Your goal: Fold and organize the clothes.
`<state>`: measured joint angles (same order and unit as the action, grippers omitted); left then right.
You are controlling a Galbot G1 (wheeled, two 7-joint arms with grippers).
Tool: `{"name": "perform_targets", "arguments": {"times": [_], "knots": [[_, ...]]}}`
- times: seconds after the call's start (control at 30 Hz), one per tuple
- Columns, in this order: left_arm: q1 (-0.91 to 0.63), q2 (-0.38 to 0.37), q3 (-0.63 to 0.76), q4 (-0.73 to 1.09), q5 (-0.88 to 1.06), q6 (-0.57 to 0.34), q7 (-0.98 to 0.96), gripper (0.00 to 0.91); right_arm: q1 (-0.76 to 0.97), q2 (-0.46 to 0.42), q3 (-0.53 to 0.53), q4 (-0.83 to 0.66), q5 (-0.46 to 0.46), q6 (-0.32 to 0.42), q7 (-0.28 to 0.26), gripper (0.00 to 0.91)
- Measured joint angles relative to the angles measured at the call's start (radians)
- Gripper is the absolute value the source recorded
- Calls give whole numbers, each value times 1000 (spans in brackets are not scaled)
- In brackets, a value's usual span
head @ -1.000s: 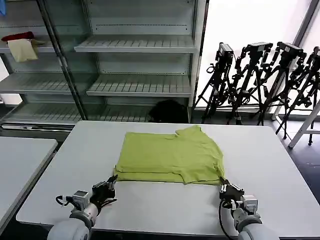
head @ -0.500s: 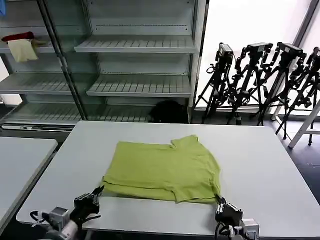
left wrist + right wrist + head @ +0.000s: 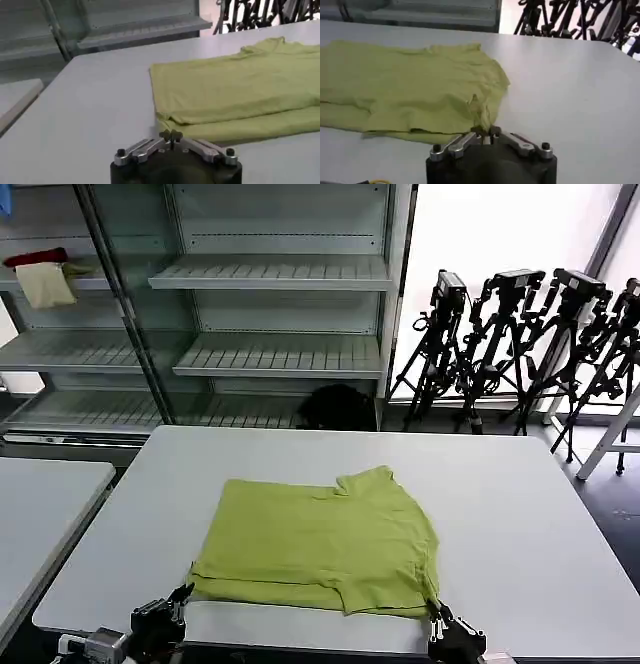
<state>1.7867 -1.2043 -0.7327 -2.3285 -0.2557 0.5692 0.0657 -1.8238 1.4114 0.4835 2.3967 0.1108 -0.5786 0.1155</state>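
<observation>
The lime-green T-shirt [image 3: 320, 539] lies folded flat on the white table [image 3: 510, 494], its near hem close to the table's front edge. My left gripper [image 3: 183, 595] is at the shirt's near left corner, fingers shut on the hem; the left wrist view shows the jaws [image 3: 170, 135] closed at the edge of the shirt [image 3: 235, 90]. My right gripper [image 3: 437, 616] is at the near right corner, shut on a pinched-up fold of the shirt [image 3: 410, 85]; the cloth rises between the closed jaws of this gripper [image 3: 486, 132].
A second white table [image 3: 40, 504] stands to the left. Metal shelving [image 3: 270, 304] runs behind the table, with red and cream cloths [image 3: 42, 274] on an upper left shelf. Camera tripods [image 3: 520, 344] stand at the back right. A dark bag [image 3: 335, 406] lies on the floor.
Both grippers have drawn back toward the table's front edge, pulling the T-shirt with them. The shirt has slid nearer and slightly left.
</observation>
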Motion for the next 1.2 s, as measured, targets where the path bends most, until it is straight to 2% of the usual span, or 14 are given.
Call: {"name": "perform_targets", "arguments": {"times": [0.2, 0.43, 0.8, 1.03, 1.2], "knots": [[-10, -8, -21, -14, -1, -13, -31, 907, 40, 4, 22, 9, 29, 0, 5, 907], [-103, -2, -33, 4, -81, -18, -49, 907, 198, -24, 20, -36, 77, -11, -26, 907], [-460, 62, 62, 189, -240, 2, -55, 907, 595, -32, -44, -303, 124, -18, -61, 907], [-674, 99, 163, 382, -267, 8, -34, 907, 801, -17, -76, -500, 141, -18, -63, 907], [-770, 108, 225, 504, -246, 10, -4, 907, 897, -6, -86, -617, 147, -18, -57, 907]]}}
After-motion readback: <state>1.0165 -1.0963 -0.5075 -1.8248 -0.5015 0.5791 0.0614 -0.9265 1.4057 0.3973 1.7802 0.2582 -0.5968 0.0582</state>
